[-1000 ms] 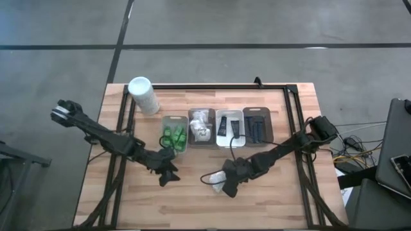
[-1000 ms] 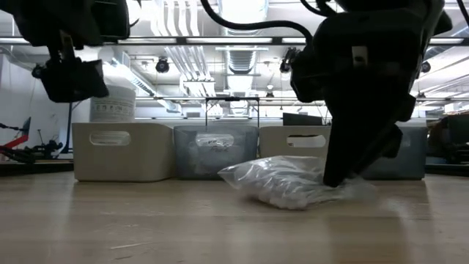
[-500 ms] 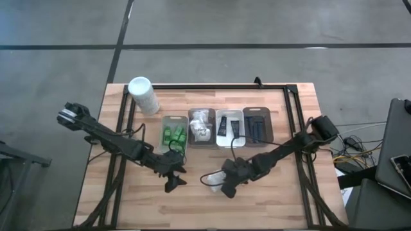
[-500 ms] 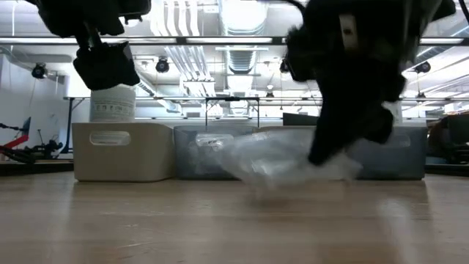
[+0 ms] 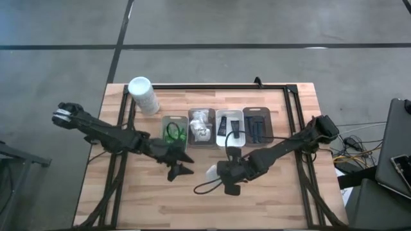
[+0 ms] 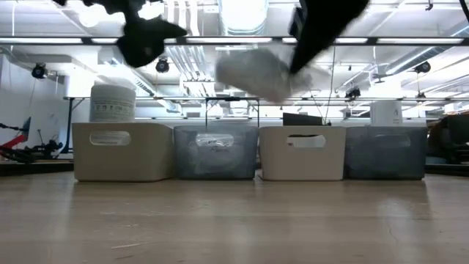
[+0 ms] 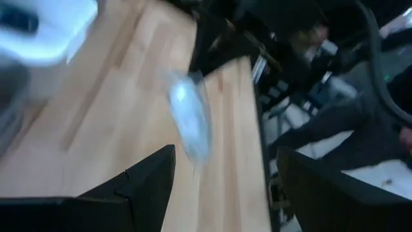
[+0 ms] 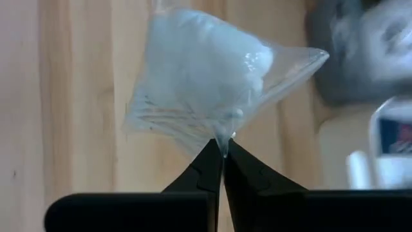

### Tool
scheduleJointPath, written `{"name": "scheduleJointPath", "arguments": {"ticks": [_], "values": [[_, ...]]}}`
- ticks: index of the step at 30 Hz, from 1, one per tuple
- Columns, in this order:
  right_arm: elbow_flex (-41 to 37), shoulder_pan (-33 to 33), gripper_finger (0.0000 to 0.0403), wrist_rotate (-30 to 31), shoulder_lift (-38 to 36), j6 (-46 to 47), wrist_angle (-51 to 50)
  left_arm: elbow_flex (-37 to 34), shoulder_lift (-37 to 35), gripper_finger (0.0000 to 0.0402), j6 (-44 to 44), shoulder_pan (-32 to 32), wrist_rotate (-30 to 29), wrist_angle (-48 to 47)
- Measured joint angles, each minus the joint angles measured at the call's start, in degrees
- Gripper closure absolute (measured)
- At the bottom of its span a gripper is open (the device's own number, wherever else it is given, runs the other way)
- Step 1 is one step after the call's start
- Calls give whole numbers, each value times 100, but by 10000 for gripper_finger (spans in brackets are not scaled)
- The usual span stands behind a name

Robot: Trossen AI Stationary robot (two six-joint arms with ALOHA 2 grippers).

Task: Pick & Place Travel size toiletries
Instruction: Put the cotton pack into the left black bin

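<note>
Change, packet: white crinkly wrapped packet (image 6: 253,73) is now lifted clear of the table; a second ago it lay on the wood under the right arm, in front of the trays.
Change, right gripper: right gripper (image 8: 221,149) has risen with the packet; fingertips pressed together, pinching one corner of the clear wrap so the packet (image 8: 199,87) hangs from it.
Change, left gripper: left gripper (image 5: 182,171) has moved nearer the table's middle, closer to the packet (image 5: 211,172); its two fingers (image 7: 151,180) stand spread, holding nothing.
Packet position: in the air above the front half of the table, just in front of the tray row, between the two grippers in the high view.
Trays: four trays (image 5: 174,119) in a row toward the back; from the left they hold green little bottles (image 5: 172,134), more white packets (image 5: 201,123), black tubes (image 5: 221,125), dark razors (image 5: 256,128).
Container: tall white container (image 5: 144,95) at the back left corner.
Surface: light wooden table (image 5: 270,186) with a black frame along its back and sides.
Room: grey floor with dark seams around the table; low view shows ceiling strip lights and ducts behind the trays.
</note>
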Motion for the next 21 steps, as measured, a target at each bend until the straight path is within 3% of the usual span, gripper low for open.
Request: {"name": "scheduleJointPath", "arguments": {"ticks": [8, 21], "values": [[754, -112, 394, 277, 28, -697, -493, 0, 93, 126, 130, 592, 495, 1020], [888, -148, 394, 454, 33, -521, -566, 318, 634, 117, -367, 622, 547, 1056]]}}
